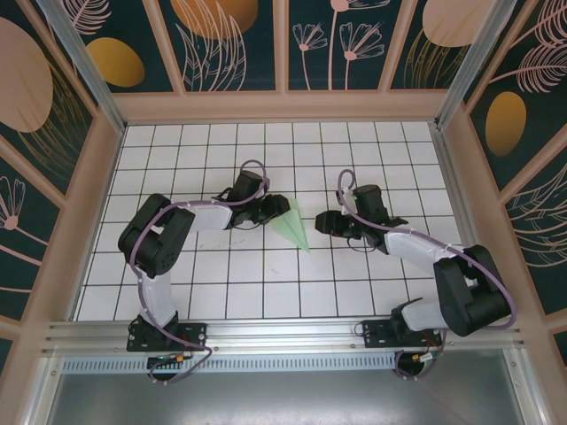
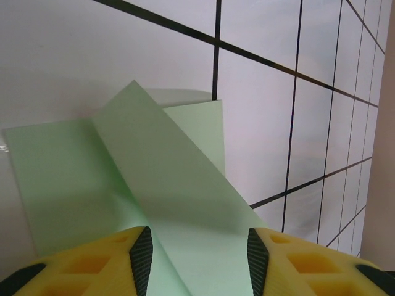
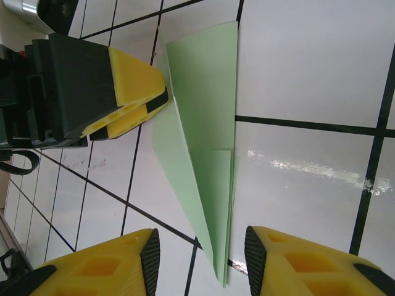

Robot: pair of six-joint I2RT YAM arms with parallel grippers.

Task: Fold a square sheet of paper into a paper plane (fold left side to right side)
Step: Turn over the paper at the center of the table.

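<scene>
The pale green sheet of paper is folded into a slim pointed paper plane (image 1: 291, 227) lying on the gridded table, its tip toward the near right. In the left wrist view one long flap (image 2: 166, 172) rises off the flatter layers and runs between the fingers of my left gripper (image 2: 195, 250), whose pads stand apart on either side of it. Seen from the right wrist, the left gripper (image 3: 162, 97) sits at the plane's (image 3: 207, 105) left edge. My right gripper (image 3: 200, 253) is open just off the pointed end, holding nothing. From above, the left gripper (image 1: 273, 210) and right gripper (image 1: 321, 221) flank the paper.
The white grid table (image 1: 266, 292) is fenced by wooden walls (image 1: 283, 106) on the left, back and right. Both arm bases sit on the metal rail (image 1: 283, 336) along the near edge.
</scene>
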